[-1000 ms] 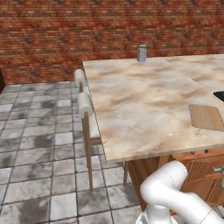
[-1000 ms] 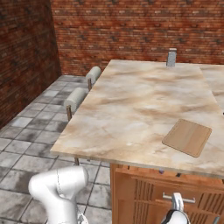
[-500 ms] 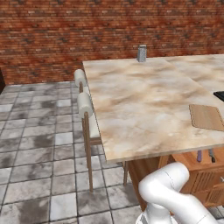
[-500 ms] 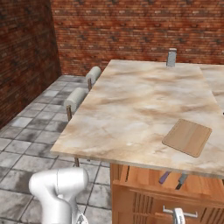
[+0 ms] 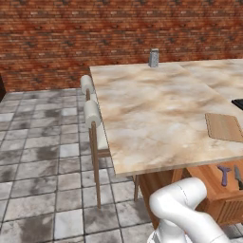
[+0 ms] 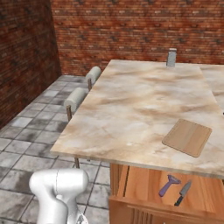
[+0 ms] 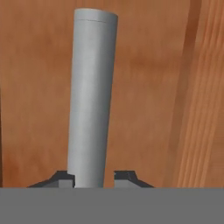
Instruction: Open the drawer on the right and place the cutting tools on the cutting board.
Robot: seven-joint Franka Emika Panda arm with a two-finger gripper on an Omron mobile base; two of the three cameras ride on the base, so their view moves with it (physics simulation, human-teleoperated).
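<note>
The drawer [image 5: 209, 184] [image 6: 140, 179] stands pulled out from under the counter's near edge. On its floor lie the cutting tools: a bluish-purple forked one [image 5: 223, 173] [image 6: 168, 185] and a slim dark-handled knife [image 5: 237, 176] [image 6: 183, 193]. The cutting board [image 5: 224, 127] [image 6: 187, 137] rests bare on the countertop just above them. In the hand view my gripper [image 7: 92, 177] straddles the drawer's grey bar handle [image 7: 89, 100] against the wooden front. The left fingertip [image 7: 63, 177] is against the bar; a thin gap shows on the right side.
Two stools [image 5: 92, 111] [image 6: 76, 96] stand along the marbled counter's [image 5: 152, 109] left side. A grey box grater sits at the far edge. A dark object [image 5: 237, 103] pokes in at the right edge. Tiled floor lies to the left.
The drawer has slid out toward me, bringing both tools into view. My hand at its handle has dropped below the right base view's bottom edge.
</note>
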